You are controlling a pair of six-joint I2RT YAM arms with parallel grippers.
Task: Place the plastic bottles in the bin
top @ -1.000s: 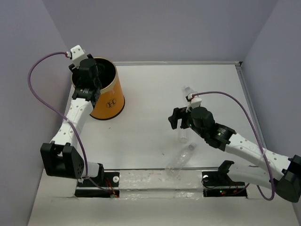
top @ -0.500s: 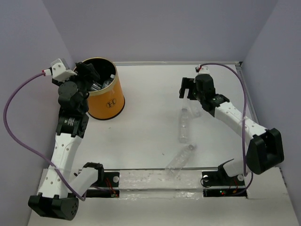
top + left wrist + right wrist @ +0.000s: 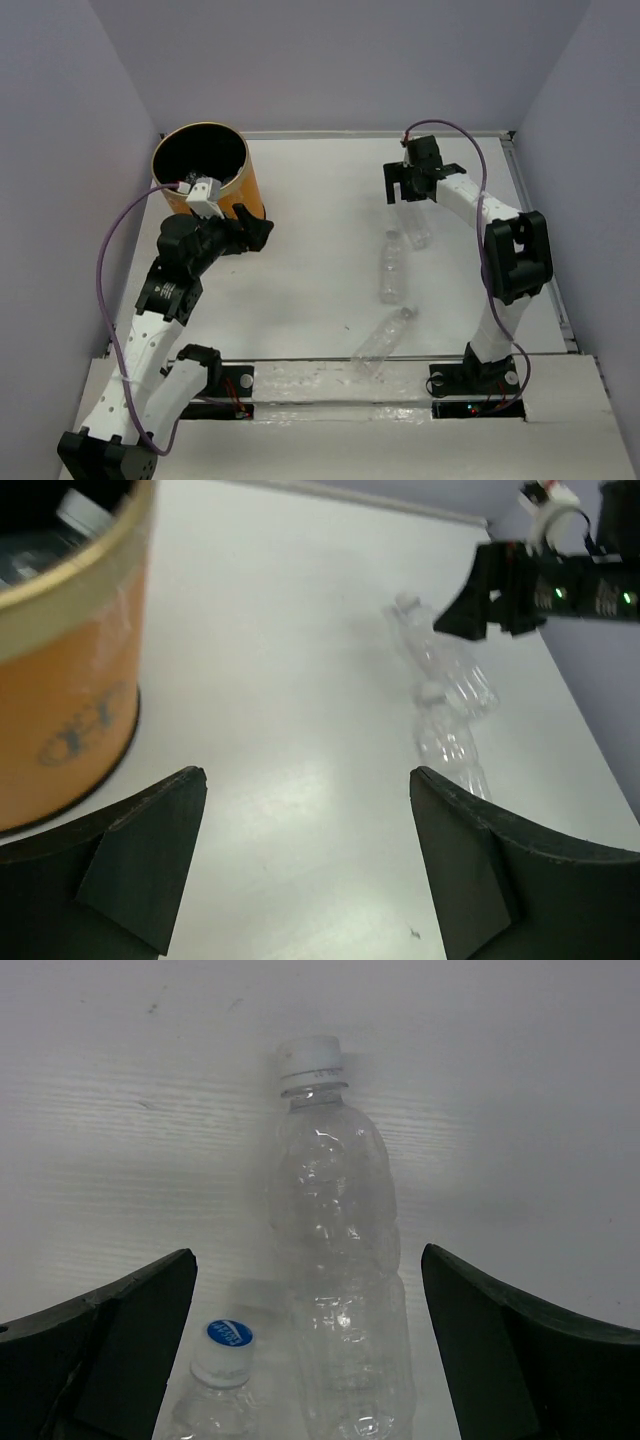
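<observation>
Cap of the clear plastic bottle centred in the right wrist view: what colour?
White; the clear plastic bottle's cap shows best from the right wrist.

Pale lavender walls (image 3: 330, 60) enclose a white table (image 3: 320, 195) on three sides

The white table (image 3: 320, 200) is carrying the orange bin (image 3: 252, 190), which is standing upright at its far left corner. Three clear plastic bottles are lying on their sides on its right half. A white-capped bottle (image 3: 420, 232) is lying farthest back, a second bottle (image 3: 392, 268) with a blue-printed cap is lying just beside it to the near left, and a third bottle (image 3: 383, 338) is lying aslant close to the near edge, apart from the other two.
</observation>
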